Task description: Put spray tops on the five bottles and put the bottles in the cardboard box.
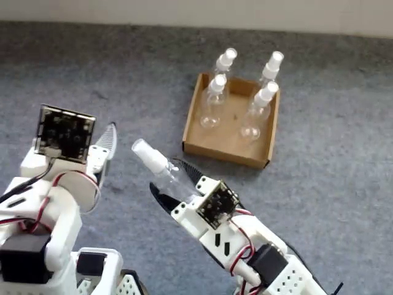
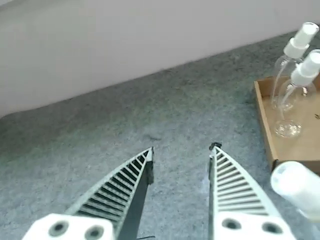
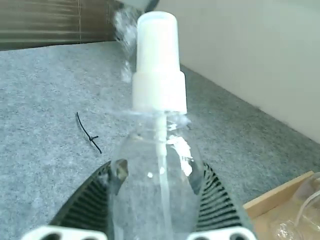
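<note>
Several clear bottles (image 1: 213, 104) with white spray tops stand upright in the shallow cardboard box (image 1: 225, 153). My right gripper (image 1: 168, 178) is shut on one more clear bottle (image 1: 164, 170), held tilted just left of the box's near corner; its spray top (image 1: 147, 153) points up and left. In the right wrist view this bottle (image 3: 155, 180) sits between the dark fingers (image 3: 216, 196), topped by its white spray top (image 3: 158, 65). My left gripper (image 2: 182, 150) is open and holds nothing, and in the high view the left gripper (image 1: 105, 145) is left of the held bottle.
Grey carpet covers the table. A pale wall runs along the far edge. A small black tie (image 3: 88, 133) lies on the carpet beyond the held bottle. The box (image 2: 265, 122) and two of its bottles (image 2: 290, 85) appear past the left fingers.
</note>
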